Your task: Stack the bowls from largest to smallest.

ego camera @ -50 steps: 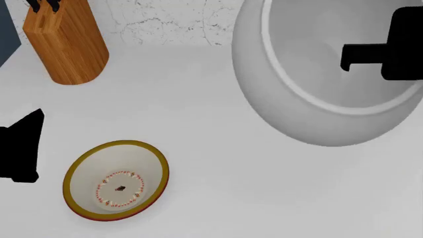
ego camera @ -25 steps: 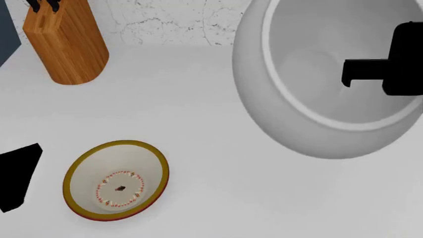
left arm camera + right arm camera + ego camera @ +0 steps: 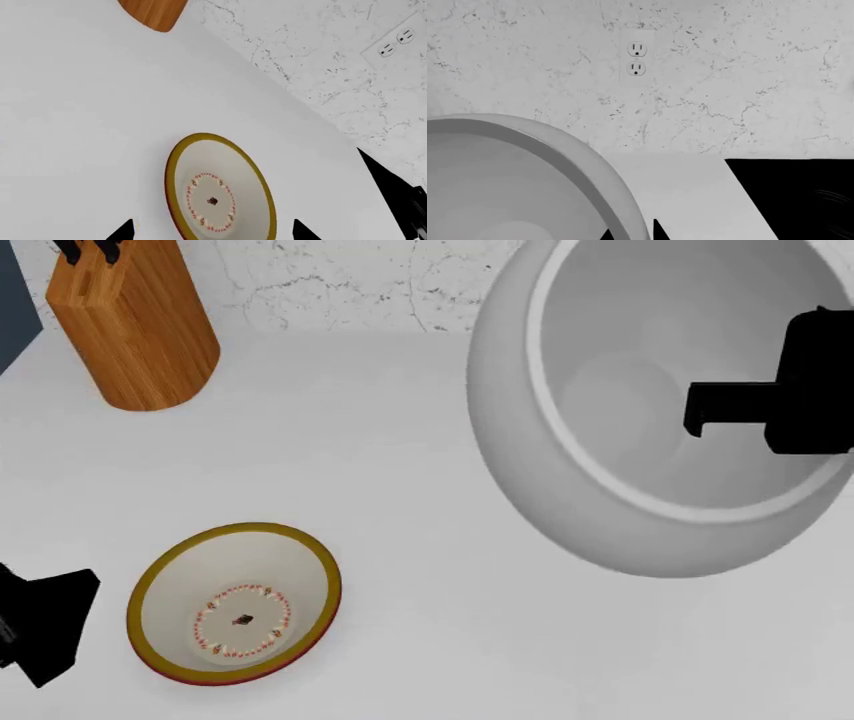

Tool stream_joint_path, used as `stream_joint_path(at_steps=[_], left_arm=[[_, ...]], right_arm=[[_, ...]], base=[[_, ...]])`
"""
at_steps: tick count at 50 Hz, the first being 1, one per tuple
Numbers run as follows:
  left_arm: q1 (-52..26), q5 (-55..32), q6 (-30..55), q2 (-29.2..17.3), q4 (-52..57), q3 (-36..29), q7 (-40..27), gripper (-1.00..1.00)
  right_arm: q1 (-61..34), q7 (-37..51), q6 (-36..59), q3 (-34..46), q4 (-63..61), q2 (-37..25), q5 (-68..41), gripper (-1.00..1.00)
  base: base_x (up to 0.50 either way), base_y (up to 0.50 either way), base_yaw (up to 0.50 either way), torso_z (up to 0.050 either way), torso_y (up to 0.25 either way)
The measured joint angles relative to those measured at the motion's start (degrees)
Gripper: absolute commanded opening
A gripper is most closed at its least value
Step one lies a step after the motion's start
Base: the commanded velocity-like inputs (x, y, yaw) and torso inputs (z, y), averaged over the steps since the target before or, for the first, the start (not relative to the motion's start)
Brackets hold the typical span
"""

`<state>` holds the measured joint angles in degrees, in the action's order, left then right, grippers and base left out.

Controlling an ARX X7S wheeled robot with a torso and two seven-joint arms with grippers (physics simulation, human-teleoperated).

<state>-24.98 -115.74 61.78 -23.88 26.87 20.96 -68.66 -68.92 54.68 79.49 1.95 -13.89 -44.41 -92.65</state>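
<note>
The right gripper (image 3: pixel 707 405) is showing at the head view's right edge, a black finger reaching in over the opening of the pale grey bowl (image 3: pixel 587 510). In the right wrist view the bowl's rim (image 3: pixel 597 165) is running down between two dark fingertips, so the jaws are clenching on the grey bowl's rim. The bowl is tilting, its opening turned toward the camera, and looming large over the white surface (image 3: pixel 400 440).

The small white bowl (image 3: pixel 235 603), with its yellow rim and ring of red dots, is sitting upright on the surface, well apart from the grey one. The left gripper (image 3: pixel 47 625) is hanging just beside this bowl without touching it; in the left wrist view its two dark fingertips (image 3: pixel 123 231) are standing wide apart on either side of the bowl (image 3: pixel 217 192), the jaws released.

A wooden knife block (image 3: pixel 134 325) is standing near the marbled wall (image 3: pixel 347 285), which is carrying an outlet (image 3: pixel 636 59).
</note>
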Motion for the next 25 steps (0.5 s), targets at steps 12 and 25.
stream_joint_path(at_steps=[12,25], left_arm=[[-0.5,5.9,0.3,2.3,-3.5,-2.0,3.2,1.00],[-1.3,11.8,0.1,4.1,-7.6,-4.0,7.2,1.00]], right_arm=[[1.1,-0.1,-0.9,0.3,-0.5,-0.6,-0.1,-1.00],[1.9,-0.6,-1.8,0.9,-0.7,-1.0,0.4,-1.00]], base=[[0.00,0.00,0.00,0.000,0.001],[0.00,0.00,0.00,0.000,0.000]])
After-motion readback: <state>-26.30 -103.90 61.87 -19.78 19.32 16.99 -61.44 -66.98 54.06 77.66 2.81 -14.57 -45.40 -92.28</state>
